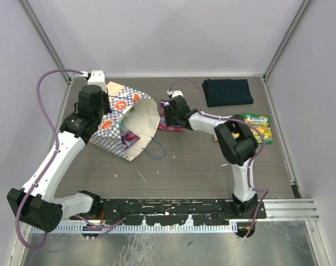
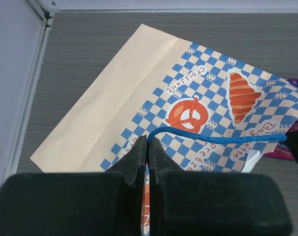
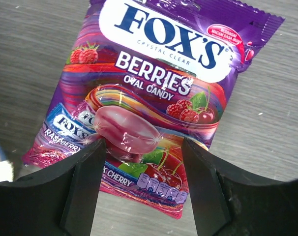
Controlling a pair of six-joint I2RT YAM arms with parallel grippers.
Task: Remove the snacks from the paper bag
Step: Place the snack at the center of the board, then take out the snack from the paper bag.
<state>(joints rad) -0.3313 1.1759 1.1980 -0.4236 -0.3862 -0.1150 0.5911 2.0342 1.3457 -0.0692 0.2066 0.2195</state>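
Top external: green packet (image 1: 258,126) out | right gripper (image 3: 141,160) jaws apart astride purple packet (image 3: 159,98) | left gripper (image 2: 147,147) pinching paper bag (image 1: 143,113) | another packet (image 1: 129,137) inside

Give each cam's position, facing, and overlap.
Top external: above and behind the robot, looking down at table, left arm, right arm, paper bag, purple packet.
Left wrist: on left arm, looking past shut left end effector onto paper bag.
Right wrist: on right arm, looking past open right end effector onto purple packet.
Shared: top/left, paper bag; top/right, purple packet.
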